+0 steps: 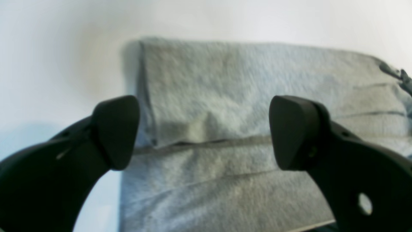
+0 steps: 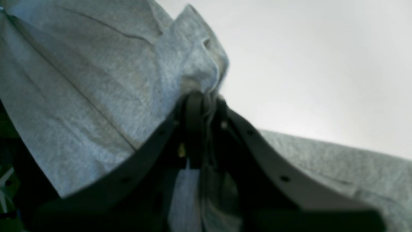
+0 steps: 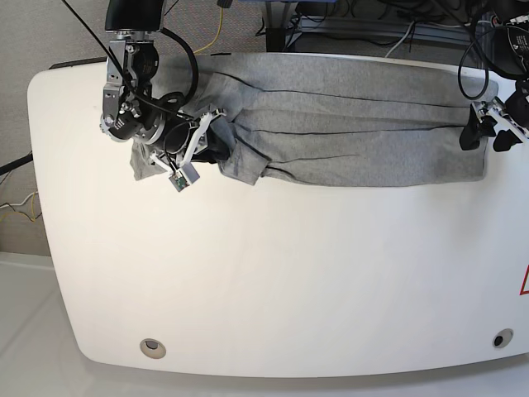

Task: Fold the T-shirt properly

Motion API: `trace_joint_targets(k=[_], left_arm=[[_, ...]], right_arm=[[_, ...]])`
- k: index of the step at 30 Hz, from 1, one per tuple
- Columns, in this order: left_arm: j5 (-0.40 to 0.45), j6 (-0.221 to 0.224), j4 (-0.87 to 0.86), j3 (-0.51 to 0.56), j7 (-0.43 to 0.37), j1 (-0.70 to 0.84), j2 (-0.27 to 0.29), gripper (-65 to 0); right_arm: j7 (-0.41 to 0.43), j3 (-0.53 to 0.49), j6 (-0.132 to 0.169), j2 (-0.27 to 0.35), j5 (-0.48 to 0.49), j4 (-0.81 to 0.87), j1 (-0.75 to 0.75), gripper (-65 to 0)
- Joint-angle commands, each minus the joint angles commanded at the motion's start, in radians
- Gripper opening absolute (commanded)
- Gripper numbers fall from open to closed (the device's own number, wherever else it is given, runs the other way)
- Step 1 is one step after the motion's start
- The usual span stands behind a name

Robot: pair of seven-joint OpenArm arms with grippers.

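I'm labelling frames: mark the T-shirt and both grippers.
T-shirt (image 3: pixel 355 124), base view, bare middle of the fabric.
Right gripper (image 2: pixel 203 100), right wrist view, fingertips clamping cloth.
Left gripper (image 1: pixel 204 132), left wrist view, gap between fingertips.

The base view looks steeply down on the whole white bench (image 3: pixel 264 281) from its front. Each wrist view sits close behind its own claw, facing the grey T-shirt (image 3: pixel 347 124), which all three share.

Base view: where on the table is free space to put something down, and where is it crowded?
Free: the wide white table in front of the T-shirt. Crowded: the far edge, where the shirt lies, with the right claw shut on its end and the open left claw at the other.
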Motion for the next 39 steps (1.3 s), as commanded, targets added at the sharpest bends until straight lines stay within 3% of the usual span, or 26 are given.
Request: trace_joint_targets(k=[8,14,20,28,39], left_arm=[[-0.004,0.000,0.010,-0.012,0.007,0.000,-0.011,-12.1],[-0.004,0.001,-0.009,-0.020,-0.016,0.010,-0.039,-24.1],[0.000,0.000,-0.062,-0.012,-0.033,0.008,-0.060,-27.8],[0.041,0.000,-0.136,0.018,-0.039,-0.002,-0.073,-12.9],[0.042,0.020,-0.033,0.018,-0.066,0.068,-0.045,-8.3]], right_arm=[[-0.005,-0.023,0.000,-0.008,0.005,0.108,-0.076,-65.0],[0.007,-0.066,0.000,-0.002,0.039,0.244,-0.143,-64.1],[0.006,-0.068,0.000,0.002,0.049,0.247,-0.159,-62.6],[0.002,-0.072,0.000,0.039,0.042,0.232,-0.152,-61.8],[-0.053,-0.067,0.000,0.058,0.080,0.201,-0.128,-62.6]])
